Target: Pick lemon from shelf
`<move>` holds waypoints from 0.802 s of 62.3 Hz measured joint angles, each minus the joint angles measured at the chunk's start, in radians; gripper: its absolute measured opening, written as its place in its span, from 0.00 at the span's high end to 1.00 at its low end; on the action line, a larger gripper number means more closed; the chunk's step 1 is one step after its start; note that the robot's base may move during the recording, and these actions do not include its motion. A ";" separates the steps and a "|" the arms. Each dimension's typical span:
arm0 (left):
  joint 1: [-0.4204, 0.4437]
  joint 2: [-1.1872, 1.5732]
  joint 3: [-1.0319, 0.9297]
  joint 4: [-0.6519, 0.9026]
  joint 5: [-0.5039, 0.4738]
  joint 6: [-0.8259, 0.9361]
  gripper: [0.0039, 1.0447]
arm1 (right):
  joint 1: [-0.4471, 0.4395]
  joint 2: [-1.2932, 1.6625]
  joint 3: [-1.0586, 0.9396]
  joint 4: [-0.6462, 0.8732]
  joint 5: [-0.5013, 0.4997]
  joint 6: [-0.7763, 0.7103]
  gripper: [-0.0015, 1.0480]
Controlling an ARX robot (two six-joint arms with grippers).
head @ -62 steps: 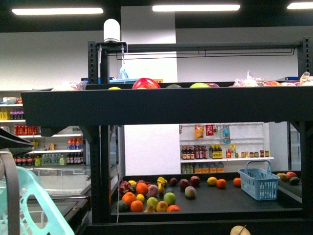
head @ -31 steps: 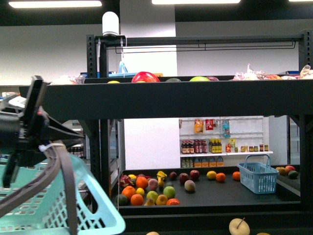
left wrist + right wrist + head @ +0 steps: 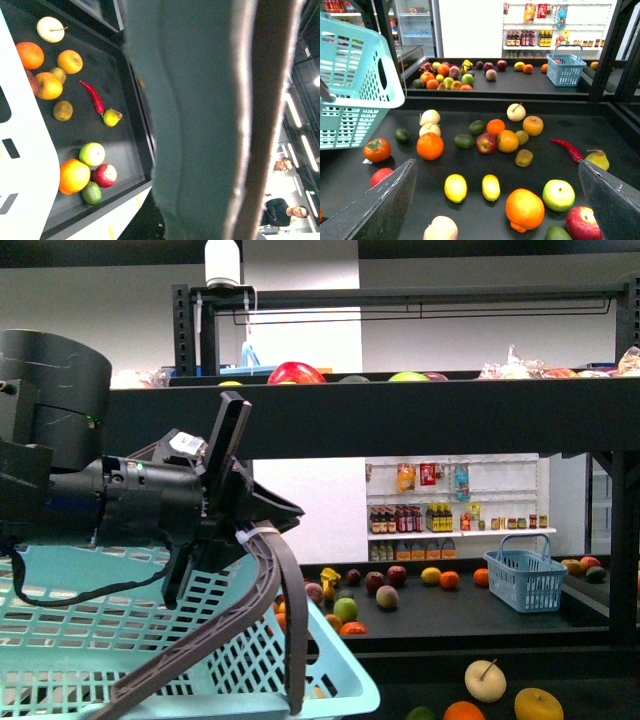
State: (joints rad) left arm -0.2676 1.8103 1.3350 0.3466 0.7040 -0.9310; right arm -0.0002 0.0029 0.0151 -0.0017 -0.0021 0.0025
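shelf (image 3: 470,165) | deck: lemons (image 3: 455,187), oranges (image 3: 430,146), apples (image 3: 486,143), red chili (image 3: 565,148)

The left arm (image 3: 130,505), carrying the basket (image 3: 120,640), rose from the lower left corner and swung toward the centre, hiding most of the far fruit pile. The shelf (image 3: 400,415) shifted upward in the front view. A pale fruit (image 3: 485,680) and an orange (image 3: 465,710) came into sight below.
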 joint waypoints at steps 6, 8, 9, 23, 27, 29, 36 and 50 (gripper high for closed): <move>-0.021 0.016 0.015 0.002 -0.010 -0.007 0.94 | 0.000 0.000 0.000 0.000 0.000 0.000 0.07; -0.027 0.022 0.021 0.003 -0.016 -0.009 0.94 | 0.000 0.000 0.000 0.000 0.000 0.000 0.07; -0.031 0.025 0.024 0.005 -0.017 -0.011 0.94 | 0.000 0.000 0.000 0.000 0.000 0.000 0.07; -0.067 0.050 0.051 0.029 -0.032 -0.035 0.94 | 0.000 0.000 0.000 0.000 0.000 0.000 0.07; -0.080 0.057 0.062 0.029 -0.035 -0.036 0.94 | 0.000 0.000 0.000 0.000 0.000 0.000 0.07; -0.085 0.059 0.067 0.029 -0.035 -0.036 0.94 | 0.000 0.000 0.000 0.000 0.000 0.000 0.07; -0.099 0.074 0.090 0.029 -0.034 -0.039 0.94 | 0.000 0.000 0.000 0.000 0.000 0.000 0.07; -0.111 0.093 0.101 0.026 -0.047 -0.034 0.94 | 0.000 0.000 0.000 0.000 0.002 0.000 0.07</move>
State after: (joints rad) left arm -0.3782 1.9030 1.4357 0.3725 0.6571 -0.9653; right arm 0.0002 0.0029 0.0151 -0.0021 -0.0006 0.0025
